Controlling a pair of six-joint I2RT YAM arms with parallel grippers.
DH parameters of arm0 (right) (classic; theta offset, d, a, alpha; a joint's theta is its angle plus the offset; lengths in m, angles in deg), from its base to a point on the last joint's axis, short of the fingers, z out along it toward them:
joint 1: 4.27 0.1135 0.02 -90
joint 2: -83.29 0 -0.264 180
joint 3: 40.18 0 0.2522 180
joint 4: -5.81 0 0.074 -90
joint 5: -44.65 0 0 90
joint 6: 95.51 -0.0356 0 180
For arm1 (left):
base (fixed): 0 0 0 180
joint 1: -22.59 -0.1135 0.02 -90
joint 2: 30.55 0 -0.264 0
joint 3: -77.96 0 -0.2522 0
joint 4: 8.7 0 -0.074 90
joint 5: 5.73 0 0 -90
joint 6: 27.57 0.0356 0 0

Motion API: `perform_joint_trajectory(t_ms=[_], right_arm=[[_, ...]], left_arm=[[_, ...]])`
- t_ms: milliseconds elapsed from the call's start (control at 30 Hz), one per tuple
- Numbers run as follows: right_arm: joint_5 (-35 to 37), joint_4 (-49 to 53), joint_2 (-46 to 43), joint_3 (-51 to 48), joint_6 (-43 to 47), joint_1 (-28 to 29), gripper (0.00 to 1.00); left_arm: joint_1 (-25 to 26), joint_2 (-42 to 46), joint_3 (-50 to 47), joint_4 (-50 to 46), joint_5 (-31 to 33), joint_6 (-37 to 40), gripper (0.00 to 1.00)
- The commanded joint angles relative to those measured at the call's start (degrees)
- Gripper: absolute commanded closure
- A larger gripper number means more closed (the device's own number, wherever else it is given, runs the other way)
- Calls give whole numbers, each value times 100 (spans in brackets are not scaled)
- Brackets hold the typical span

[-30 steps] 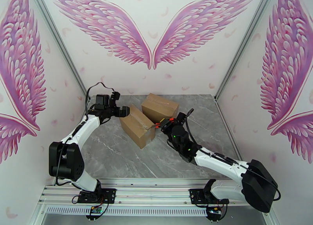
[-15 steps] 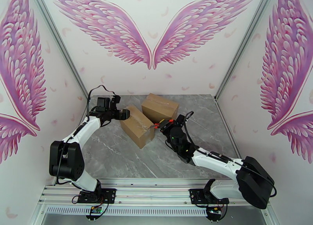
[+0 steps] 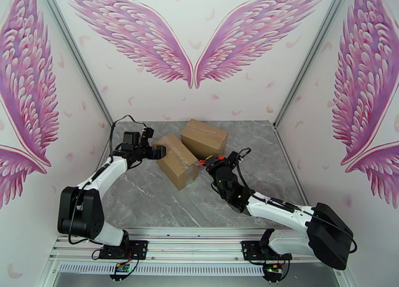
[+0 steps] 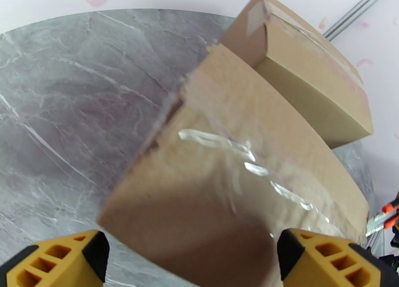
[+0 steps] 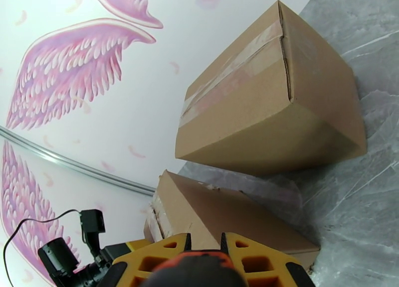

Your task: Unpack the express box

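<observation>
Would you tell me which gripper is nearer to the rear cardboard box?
Right. The right gripper, gripping an orange tool, sits in front of the rear box; the left gripper, open at the far end of the front box, is farther to the left.

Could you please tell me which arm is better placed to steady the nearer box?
Left: the left end effector, open, straddles one end of the nearer box; the right end effector grips an orange tool.

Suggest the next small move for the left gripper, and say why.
Probably close the left gripper on the near box: its open jaws straddle the box's end, and the right gripper holds an orange tool at the other end, so the box needs steadying.
</observation>
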Motion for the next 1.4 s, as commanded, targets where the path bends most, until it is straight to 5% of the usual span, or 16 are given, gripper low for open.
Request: perform_joint_trajectory(t_ms=[0, 300, 567, 1000, 1367], right_arm=[[87, 311, -77, -98, -64, -25, 100], [-147, 364, -3, 15, 42, -71, 100], [-231, 334, 34, 86, 122, -107, 100], [-810, 217, 13, 16, 172, -586, 100], [-1470, 31, 270, 121, -11, -903, 100]], left_arm=[[52, 336, -142, 204, 20, 146, 5], [-89, -133, 1149, -531, 884, 987, 2], [-135, -1480, 2228, -992, 309, 1072, 5], [-107, 76, -183, 679, -386, -288, 7], [321, 1581, -1412, 422, 571, -195, 6]])
